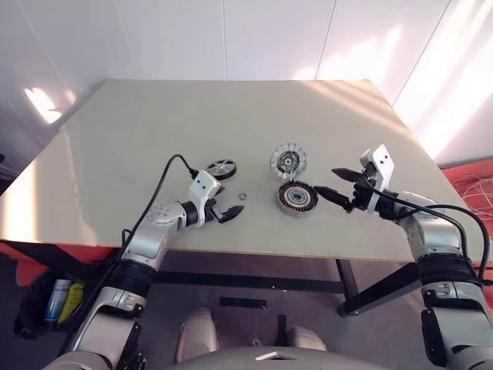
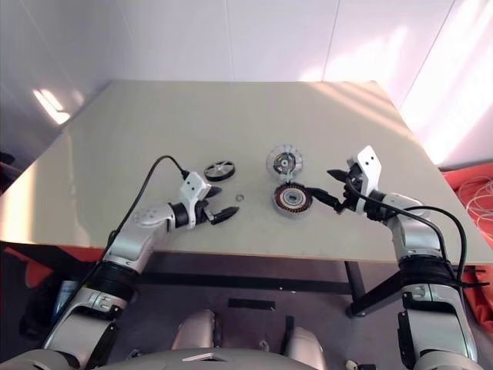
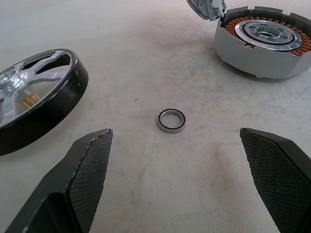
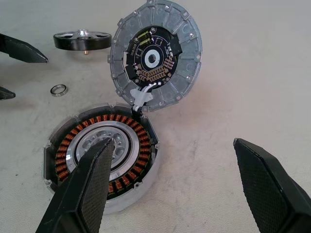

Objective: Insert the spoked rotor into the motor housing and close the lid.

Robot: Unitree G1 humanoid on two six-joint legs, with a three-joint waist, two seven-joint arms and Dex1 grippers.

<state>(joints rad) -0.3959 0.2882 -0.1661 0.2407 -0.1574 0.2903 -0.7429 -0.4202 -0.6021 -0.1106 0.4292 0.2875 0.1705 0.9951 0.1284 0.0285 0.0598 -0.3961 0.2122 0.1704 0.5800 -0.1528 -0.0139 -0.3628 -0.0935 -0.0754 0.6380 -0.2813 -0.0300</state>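
Nothing's inserted yet: spoked rotor (image 1: 222, 168) is sitting at ten o'clock of motor housing (image 1: 297, 198), lid (image 1: 288, 161) lying open, left gripper (image 1: 229, 210) and right gripper (image 1: 333, 183) both hovering spread, empty.

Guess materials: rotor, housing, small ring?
Spoked rotor: glossy black rim, bright machined spokes and hub, so likely metal with a dark coating. Motor housing: matte pale grey shell, probably cast or painted metal, with coppery wire windings inside. Small ring: shiny silvery band, looks like steel.
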